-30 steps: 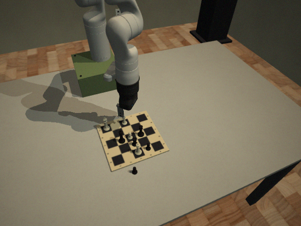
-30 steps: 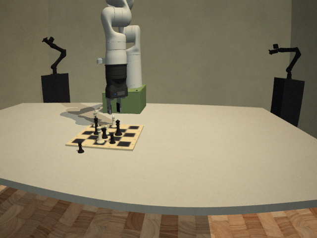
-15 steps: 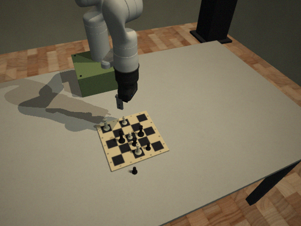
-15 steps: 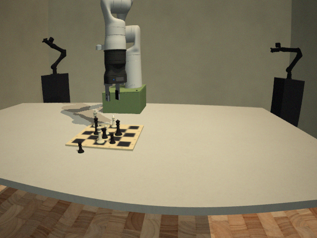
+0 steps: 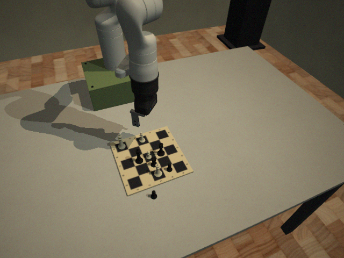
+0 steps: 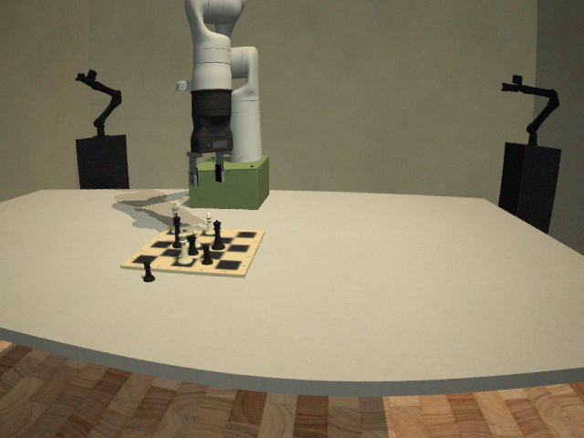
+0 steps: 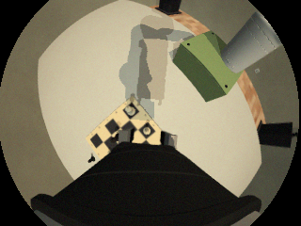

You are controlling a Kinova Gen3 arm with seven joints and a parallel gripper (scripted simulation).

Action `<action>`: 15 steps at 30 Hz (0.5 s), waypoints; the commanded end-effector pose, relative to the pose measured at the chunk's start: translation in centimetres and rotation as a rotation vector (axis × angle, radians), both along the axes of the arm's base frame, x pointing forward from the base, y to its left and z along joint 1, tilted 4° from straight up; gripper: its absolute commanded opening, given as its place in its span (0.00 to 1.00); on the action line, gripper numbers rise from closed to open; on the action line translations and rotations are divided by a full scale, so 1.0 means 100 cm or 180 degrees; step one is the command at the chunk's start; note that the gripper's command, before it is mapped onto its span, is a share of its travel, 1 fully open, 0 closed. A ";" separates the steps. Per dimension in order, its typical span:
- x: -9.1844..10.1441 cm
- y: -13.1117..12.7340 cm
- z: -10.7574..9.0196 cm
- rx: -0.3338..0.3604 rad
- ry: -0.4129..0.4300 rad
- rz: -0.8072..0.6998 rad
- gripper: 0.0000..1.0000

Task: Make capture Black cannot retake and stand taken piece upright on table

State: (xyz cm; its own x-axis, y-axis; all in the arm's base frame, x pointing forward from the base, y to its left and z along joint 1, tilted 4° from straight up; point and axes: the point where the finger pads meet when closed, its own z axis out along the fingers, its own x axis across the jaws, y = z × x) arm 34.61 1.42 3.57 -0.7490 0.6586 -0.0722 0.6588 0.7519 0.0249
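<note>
Black and upright, a pawn (image 5: pixel 153 195) (image 6: pixel 148 272) stands on the tabletop (image 5: pixel 250 133) (image 6: pixel 377 283) (image 7: pixel 71 94) just beside the chessboard (image 5: pixel 131 191) (image 6: pixel 240 273) (image 7: pixel 101 131); the pincer (image 5: pixel 140 122) (image 6: pixel 206 176) (image 7: pixel 147 135) hangs above, wide apart, gripping nothing.

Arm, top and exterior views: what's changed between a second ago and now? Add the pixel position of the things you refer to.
The fingers (image 5: pixel 135 120) (image 6: pixel 193 177) rose and drew back from the chessboard (image 5: pixel 146 179) (image 6: pixel 255 245) (image 7: pixel 104 134) toward the green box (image 5: pixel 110 97) (image 6: pixel 224 191) (image 7: pixel 198 75); they appear wider apart, with nothing between them. No piece visibly taken or released. Board, pieces on it and off-board black pawn (image 5: pixel 153 195) (image 6: pixel 148 273) (image 7: pixel 91 159) stayed put.
</note>
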 end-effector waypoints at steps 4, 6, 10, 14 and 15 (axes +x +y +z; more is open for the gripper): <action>0.000 0.000 0.000 0.0001 -0.0005 0.0000 1.00; 0.000 0.000 0.000 0.0001 -0.0005 0.0000 1.00; 0.000 0.000 0.002 0.0001 -0.0005 0.0000 1.00; 0.000 0.000 0.009 0.0001 -0.0005 0.0000 1.00; 0.000 0.000 0.012 0.0001 -0.0005 0.0000 1.00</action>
State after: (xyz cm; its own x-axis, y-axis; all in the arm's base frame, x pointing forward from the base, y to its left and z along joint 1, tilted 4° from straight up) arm 34.26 1.49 4.11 -0.7514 0.6566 -0.0654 0.6571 0.7536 0.0172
